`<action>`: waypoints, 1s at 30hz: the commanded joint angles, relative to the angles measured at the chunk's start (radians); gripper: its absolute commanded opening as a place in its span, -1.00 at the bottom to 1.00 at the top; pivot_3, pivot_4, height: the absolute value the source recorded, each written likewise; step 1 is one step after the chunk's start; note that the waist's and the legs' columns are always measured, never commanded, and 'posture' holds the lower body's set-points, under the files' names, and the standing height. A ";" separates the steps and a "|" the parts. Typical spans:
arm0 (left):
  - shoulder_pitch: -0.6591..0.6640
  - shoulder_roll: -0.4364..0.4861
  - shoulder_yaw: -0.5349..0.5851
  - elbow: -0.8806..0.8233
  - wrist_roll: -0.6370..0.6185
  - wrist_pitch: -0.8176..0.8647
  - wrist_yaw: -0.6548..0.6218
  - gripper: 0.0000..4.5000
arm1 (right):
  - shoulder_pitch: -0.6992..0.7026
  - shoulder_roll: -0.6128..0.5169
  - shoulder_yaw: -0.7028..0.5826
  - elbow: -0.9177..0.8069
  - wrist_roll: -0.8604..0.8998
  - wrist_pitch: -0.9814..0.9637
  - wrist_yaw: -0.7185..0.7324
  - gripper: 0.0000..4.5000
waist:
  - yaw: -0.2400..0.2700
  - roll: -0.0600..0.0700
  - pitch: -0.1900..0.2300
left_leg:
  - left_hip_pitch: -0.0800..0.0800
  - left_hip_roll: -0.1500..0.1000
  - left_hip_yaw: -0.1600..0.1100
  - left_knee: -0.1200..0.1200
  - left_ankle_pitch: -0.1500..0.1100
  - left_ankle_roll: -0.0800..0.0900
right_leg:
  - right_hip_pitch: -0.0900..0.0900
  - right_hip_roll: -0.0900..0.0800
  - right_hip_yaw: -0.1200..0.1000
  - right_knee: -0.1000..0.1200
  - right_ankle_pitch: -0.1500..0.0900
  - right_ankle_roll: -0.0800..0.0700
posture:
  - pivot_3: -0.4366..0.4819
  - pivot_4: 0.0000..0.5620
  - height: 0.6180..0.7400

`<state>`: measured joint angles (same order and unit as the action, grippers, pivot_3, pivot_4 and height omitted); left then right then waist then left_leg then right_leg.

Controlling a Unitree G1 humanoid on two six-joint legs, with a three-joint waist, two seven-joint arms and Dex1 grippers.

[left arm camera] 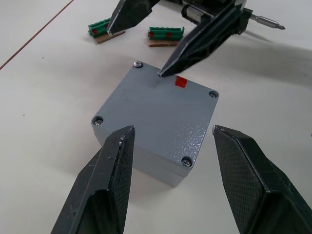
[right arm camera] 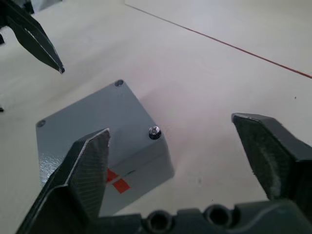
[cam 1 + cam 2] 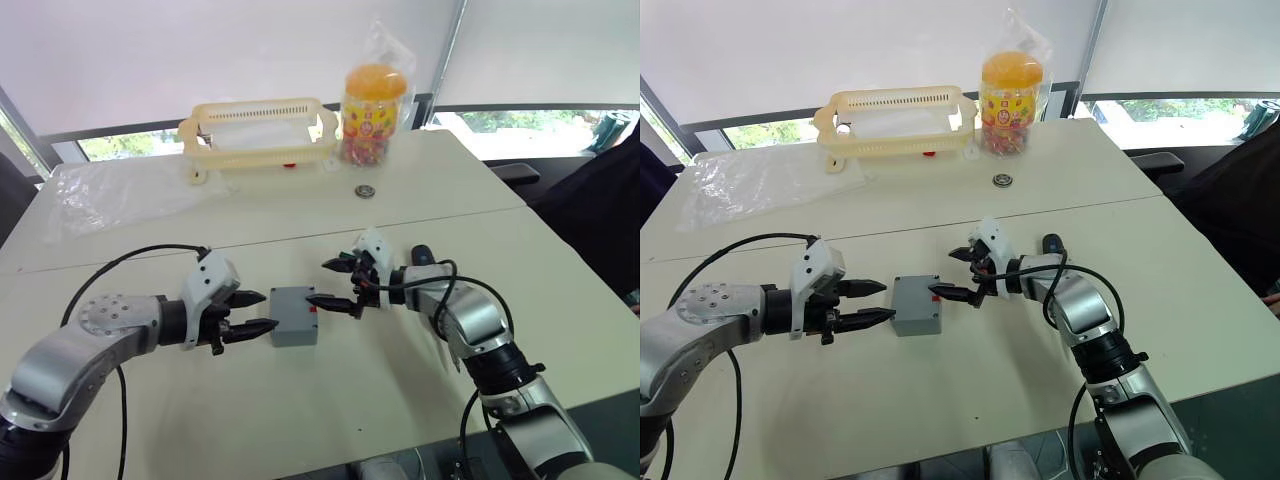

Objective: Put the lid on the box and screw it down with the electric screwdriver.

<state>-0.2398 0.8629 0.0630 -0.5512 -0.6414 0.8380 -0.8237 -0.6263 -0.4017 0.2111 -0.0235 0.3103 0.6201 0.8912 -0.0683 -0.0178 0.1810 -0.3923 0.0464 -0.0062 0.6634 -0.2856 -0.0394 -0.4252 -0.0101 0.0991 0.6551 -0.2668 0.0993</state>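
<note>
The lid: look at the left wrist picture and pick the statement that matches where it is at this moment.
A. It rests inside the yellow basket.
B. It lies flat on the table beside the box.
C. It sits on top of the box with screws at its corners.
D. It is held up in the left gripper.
C. The lid covers the box, with screw heads showing at all four corners, and both open grippers hold nothing.

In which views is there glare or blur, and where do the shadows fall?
Left eye view: the windows behind the yellow basket are bright, with green trees showing outside; the box casts only a faint shadow. Left wrist view: the lid is sharp with a soft sheen, and the left gripper fingers close to the camera look soft. Right wrist view: the right gripper fingers are fairly sharp.
</note>
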 commanded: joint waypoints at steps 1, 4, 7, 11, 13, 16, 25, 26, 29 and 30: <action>-0.049 -0.005 0.032 -0.008 -0.032 -0.004 -0.004 0.14 | -0.021 -0.051 -0.144 -0.142 0.131 0.110 0.004 0.98 | 0.005 0.000 0.000 | 0.000 0.000 0.000 0.000 0.000 0.000 | 0.000 0.000 0.000 0.000 0.000 0.000 | -0.05 -0.47 1.00; -0.103 0.003 0.024 -0.012 -0.067 0.008 -0.036 0.14 | -0.060 -0.146 -0.279 -0.193 0.241 0.289 -0.020 0.98 | 0.015 0.000 0.000 | -0.001 0.000 0.000 0.001 0.000 0.000 | 0.000 0.000 0.000 0.000 0.000 0.000 | -0.05 -0.47 1.00; -0.156 0.004 -0.023 -0.017 -0.076 0.001 -0.078 0.14 | -0.078 -0.309 -0.327 -0.187 0.242 0.402 -0.024 0.98 | 0.025 0.000 0.000 | 0.000 -0.001 0.000 0.002 0.000 0.000 | 0.000 -0.001 0.000 0.000 0.000 0.000 | -0.05 -0.47 1.00; -0.220 -0.012 -0.121 -0.018 -0.048 -0.033 -0.141 0.14 | -0.083 -0.580 -0.264 -0.162 0.255 0.604 0.051 0.98 | 0.026 0.000 0.000 | -0.001 -0.001 0.001 0.001 0.000 0.000 | 0.000 0.000 0.000 -0.002 0.000 0.000 | -0.05 -0.47 1.00; -0.232 -0.019 -0.154 -0.026 -0.035 -0.050 -0.158 0.14 | -0.122 -0.663 -0.225 -0.134 0.281 0.760 0.058 0.98 | 0.018 0.000 0.000 | 0.000 -0.001 0.001 0.000 0.000 0.000 | 0.000 0.000 0.001 -0.003 0.000 0.000 | -0.05 -0.47 1.00; -0.251 -0.050 -0.186 -0.025 -0.019 -0.072 -0.157 0.14 | -0.212 -0.694 -0.183 -0.043 0.337 0.972 0.045 0.98 | 0.007 0.000 0.001 | 0.001 0.000 0.003 0.000 0.000 0.001 | 0.000 0.000 0.003 -0.002 0.000 0.000 | -0.05 -0.47 1.00; -0.239 -0.127 -0.224 -0.040 0.009 -0.077 -0.103 0.14 | -0.346 -0.722 0.124 0.254 0.549 0.994 -0.119 0.98 | 0.006 0.000 0.001 | -0.002 -0.001 0.003 0.001 0.000 0.001 | 0.000 0.000 0.003 -0.005 0.000 0.000 | -0.05 -0.47 1.00; -0.234 -0.126 -0.220 -0.043 0.008 -0.074 -0.099 0.14 | -0.350 -0.721 0.137 0.251 0.554 0.994 -0.128 0.98 | 0.006 0.000 0.001 | -0.002 -0.001 0.003 0.001 0.000 0.001 | -0.001 0.000 0.003 -0.005 0.000 0.000 | -0.05 -0.47 1.00; -0.217 -0.122 -0.204 -0.053 0.001 -0.066 -0.079 0.14 | -0.366 -0.710 0.180 0.263 0.579 0.994 -0.153 0.98 | 0.006 0.000 0.001 | -0.002 -0.001 0.003 0.001 0.000 0.001 | -0.001 0.000 0.003 -0.004 0.000 0.000 | -0.05 -0.47 1.00; -0.209 -0.122 -0.199 -0.058 0.000 -0.064 -0.070 0.14 | -0.370 -0.702 0.191 0.271 0.582 0.994 -0.164 0.98 | 0.006 0.000 0.001 | -0.002 0.000 0.003 0.001 0.000 0.001 | -0.001 0.000 0.003 -0.004 0.000 0.000 | -0.05 -0.47 1.00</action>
<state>-0.4555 0.7375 -0.1698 -0.5733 -0.6366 0.7770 -0.9076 -0.9672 -1.0942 0.3982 0.2421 0.8730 1.6083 0.7407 -0.0624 -0.0180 0.1822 -0.3941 0.0459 -0.0037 0.6640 -0.2861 -0.0385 -0.4262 -0.0097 0.1020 0.6506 -0.2669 0.0994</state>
